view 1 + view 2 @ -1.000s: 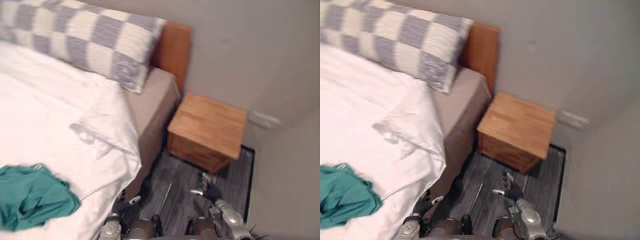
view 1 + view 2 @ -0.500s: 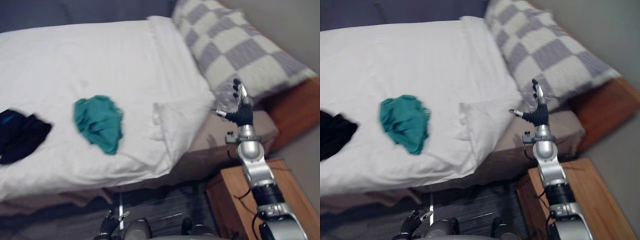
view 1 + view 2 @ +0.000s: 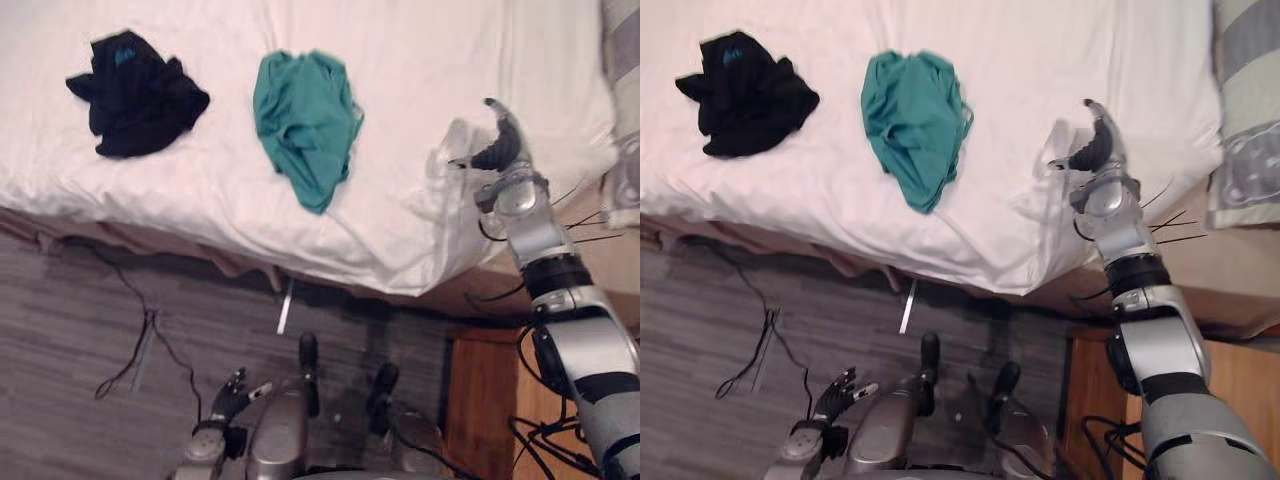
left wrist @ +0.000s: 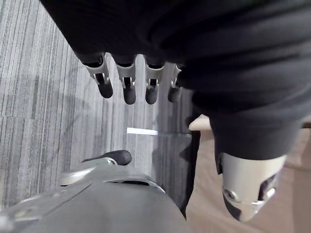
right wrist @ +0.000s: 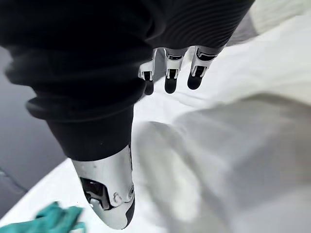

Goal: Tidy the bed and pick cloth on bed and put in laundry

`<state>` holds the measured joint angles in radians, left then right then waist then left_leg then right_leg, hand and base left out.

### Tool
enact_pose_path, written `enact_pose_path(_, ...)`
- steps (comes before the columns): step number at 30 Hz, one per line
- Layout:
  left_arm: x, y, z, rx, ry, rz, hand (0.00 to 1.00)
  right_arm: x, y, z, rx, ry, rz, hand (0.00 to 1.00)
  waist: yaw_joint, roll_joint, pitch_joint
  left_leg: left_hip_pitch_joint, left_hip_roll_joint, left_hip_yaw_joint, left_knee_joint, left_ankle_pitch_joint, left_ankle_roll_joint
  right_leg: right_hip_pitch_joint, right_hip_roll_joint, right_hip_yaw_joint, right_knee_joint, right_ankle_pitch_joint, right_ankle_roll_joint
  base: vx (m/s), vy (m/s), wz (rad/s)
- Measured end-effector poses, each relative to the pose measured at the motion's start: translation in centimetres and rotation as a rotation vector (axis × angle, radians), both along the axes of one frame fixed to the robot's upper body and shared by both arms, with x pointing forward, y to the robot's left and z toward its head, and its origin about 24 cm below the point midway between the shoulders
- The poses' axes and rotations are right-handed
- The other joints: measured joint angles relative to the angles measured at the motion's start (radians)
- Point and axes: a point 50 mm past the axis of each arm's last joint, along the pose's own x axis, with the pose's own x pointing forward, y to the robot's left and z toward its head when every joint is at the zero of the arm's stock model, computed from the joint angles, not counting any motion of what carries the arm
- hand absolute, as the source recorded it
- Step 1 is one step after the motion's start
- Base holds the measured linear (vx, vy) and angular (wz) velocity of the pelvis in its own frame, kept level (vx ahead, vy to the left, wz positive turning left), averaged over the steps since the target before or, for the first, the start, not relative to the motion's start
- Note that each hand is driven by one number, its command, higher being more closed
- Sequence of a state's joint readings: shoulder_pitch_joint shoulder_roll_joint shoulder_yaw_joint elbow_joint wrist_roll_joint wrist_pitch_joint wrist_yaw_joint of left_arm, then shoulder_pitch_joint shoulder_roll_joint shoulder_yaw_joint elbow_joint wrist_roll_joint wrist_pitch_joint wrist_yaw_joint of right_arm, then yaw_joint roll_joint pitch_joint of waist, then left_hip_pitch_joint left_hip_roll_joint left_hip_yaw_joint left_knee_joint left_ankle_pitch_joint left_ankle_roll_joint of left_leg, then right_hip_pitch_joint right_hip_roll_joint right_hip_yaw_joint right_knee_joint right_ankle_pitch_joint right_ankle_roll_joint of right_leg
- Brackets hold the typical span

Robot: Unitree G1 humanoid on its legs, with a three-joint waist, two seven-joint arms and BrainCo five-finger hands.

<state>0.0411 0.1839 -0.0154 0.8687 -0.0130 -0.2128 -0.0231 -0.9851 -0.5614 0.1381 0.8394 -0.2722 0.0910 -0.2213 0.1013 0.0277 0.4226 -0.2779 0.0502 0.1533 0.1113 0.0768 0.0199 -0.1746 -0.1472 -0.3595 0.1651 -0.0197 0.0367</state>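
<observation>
Bed [image 3: 420, 60] held green cloth [image 3: 305, 125] and black cloth [image 3: 135, 92]; right robot hand [image 3: 500, 148] hovered open above its folded sheet corner, left robot hand [image 3: 228, 393] dangled relaxed, empty.

— What sort of place is this?
— A bedroom in a home. There's a bed [image 3: 420, 60] under a white sheet, a checked pillow [image 3: 1245, 100] at one end, and a wooden bedside cabinet [image 3: 1250, 370] just beside it.
— Anything else?
— Grey plank floor [image 3: 80, 330], plus a teal garment [image 3: 305, 120] and a black garment [image 3: 135, 95] lying loose on the sheet.
</observation>
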Motion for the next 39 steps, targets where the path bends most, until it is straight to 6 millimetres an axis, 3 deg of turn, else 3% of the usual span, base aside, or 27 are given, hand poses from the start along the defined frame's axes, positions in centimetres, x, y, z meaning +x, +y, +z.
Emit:
enact_pose_path(4,1.4,-1.3,0.4,-0.040,-0.030,-0.053,0.00,-0.5,-3.2,2.6,-0.088,0.020,-0.135,1.00,-0.003,0.052,0.028,-0.058,-0.004,0.007,-0.001,0.013,0.002,-0.095,-0.018,0.017,0.067,-0.011,0.002,0.00,0.001,-0.06)
enact_pose_path(6,1.9,-1.7,0.6,-0.054,-0.043,-0.062,0.00,-0.6,-3.8,3.4,-0.117,0.056,-0.128,1.00,-0.004,0.061,0.032,-0.069,-0.011,0.014,-0.008,0.024,0.003,-0.138,-0.034,0.031,0.117,-0.032,0.008,0.03,-0.019,-0.05)
enact_pose_path(12,2.3,-2.4,0.8,-0.056,-0.068,-0.101,0.00,-0.7,-4.1,2.6,-0.073,0.096,-0.099,1.00,-0.021,0.066,0.035,-0.051,-0.022,0.016,-0.012,0.025,0.002,-0.158,-0.060,0.039,0.199,-0.082,0.006,0.04,-0.038,0.02)
enact_pose_path(17,2.5,-2.1,1.2,-0.051,-0.101,-0.107,0.00,-2.5,-5.7,-0.9,0.049,0.067,-0.129,1.00,-0.035,0.059,0.035,0.056,-0.019,0.044,-0.091,0.039,-0.006,-0.076,-0.039,0.061,0.139,-0.070,0.011,0.04,-0.026,-0.17)
enact_pose_path(18,2.5,-2.1,1.3,-0.053,-0.107,-0.110,0.00,-3.4,-6.6,-2.2,0.086,0.071,-0.150,0.00,-0.043,0.054,0.033,0.078,-0.018,0.046,-0.105,0.040,-0.008,-0.052,-0.032,0.064,0.112,-0.061,0.014,0.05,-0.016,-0.14)
enact_pose_path(19,2.6,-2.0,1.3,-0.054,-0.111,-0.112,0.00,-3.9,-7.0,-2.8,0.100,0.071,-0.164,0.00,-0.050,0.050,0.031,0.086,-0.017,0.049,-0.112,0.041,-0.009,-0.042,-0.028,0.065,0.100,-0.055,0.017,0.10,-0.014,-0.15)
enact_pose_path(21,2.3,-2.0,1.2,-0.060,-0.100,-0.113,0.00,-5.8,-8.4,-6.3,0.176,0.118,-0.208,0.00,-0.082,0.016,0.013,0.113,-0.017,0.073,-0.138,0.042,-0.011,-0.018,-0.019,0.079,0.057,-0.034,0.029,0.11,-0.001,-0.27)
enact_pose_path(23,1.6,-1.8,0.8,-0.062,-0.066,-0.106,0.00,-8.2,-9.1,-10.8,0.276,0.197,-0.256,0.00,-0.095,-0.027,-0.017,0.165,-0.017,0.109,-0.172,0.042,-0.012,0.017,-0.007,0.113,0.013,-0.015,0.036,0.14,0.003,-0.55)
enact_pose_path(24,1.1,-1.8,0.6,-0.063,-0.051,-0.105,0.00,-9.7,-9.3,-13.3,0.327,0.245,-0.276,0.00,-0.106,-0.047,-0.039,0.197,-0.018,0.126,-0.188,0.039,-0.016,0.043,-0.003,0.124,-0.007,-0.013,0.038,0.14,0.000,-0.47)
enact_pose_path(26,0.6,-1.7,0.3,-0.068,-0.025,-0.111,0.00,-11.5,-8.9,-15.9,0.398,0.265,-0.278,0.00,-0.125,-0.069,-0.085,0.233,-0.020,0.142,-0.204,0.030,-0.030,0.075,0.001,0.136,-0.031,-0.012,0.040,0.13,0.009,-0.28)
enact_pose_path(28,0.4,-1.7,0.1,-0.071,-0.005,-0.114,0.00,-12.5,-8.1,-17.7,0.460,0.284,-0.273,0.00,-0.129,-0.083,-0.136,0.260,-0.019,0.154,-0.204,0.021,-0.040,0.108,0.004,0.145,-0.054,-0.011,0.040,0.12,0.006,-0.15)
enact_pose_path(32,-0.8,-1.4,-0.5,-0.074,0.044,-0.108,0.00,-15.5,-8.6,-20.8,0.543,0.379,-0.299,0.00,-0.133,-0.083,-0.177,0.299,-0.014,0.158,-0.204,0.009,-0.046,0.154,0.012,0.149,-0.073,-0.013,0.042,0.07,0.000,-0.02)
enact_pose_path(34,-2.0,-0.8,-0.9,-0.073,0.087,-0.084,0.00,-18.8,-10.0,-22.7,0.570,0.460,-0.386,0.00,-0.143,-0.085,-0.194,0.308,-0.014,0.173,-0.206,0.009,-0.045,0.157,0.017,0.171,-0.079,-0.012,0.041,0.02,0.005,-0.24)
enact_pose_path(36,-2.7,-0.5,-1.2,-0.075,0.115,-0.075,0.00,-20.9,-11.1,-23.5,0.580,0.494,-0.454,0.00,-0.147,-0.085,-0.204,0.319,-0.014,0.181,-0.207,0.005,-0.041,0.164,0.021,0.181,-0.080,-0.012,0.041,-0.02,0.006,-0.20)
enact_pose_path(37,-4.0,-0.2,-1.7,-0.076,0.158,-0.068,0.00,-23.5,-12.4,-23.8,0.563,0.524,-0.538,0.00,-0.168,-0.088,-0.228,0.327,-0.013,0.180,-0.212,0.002,-0.040,0.171,0.024,0.184,-0.082,-0.013,0.042,-0.03,0.002,-0.10)
enact_pose_path(39,-5.0,0.0,-2.0,-0.079,0.191,-0.053,0.00,-24.9,-13.8,-22.6,0.512,0.481,-0.593,0.00,-0.186,-0.088,-0.246,0.330,-0.012,0.183,-0.214,0.001,-0.039,0.169,0.026,0.190,-0.083,-0.013,0.042,-0.04,0.002,-0.13)
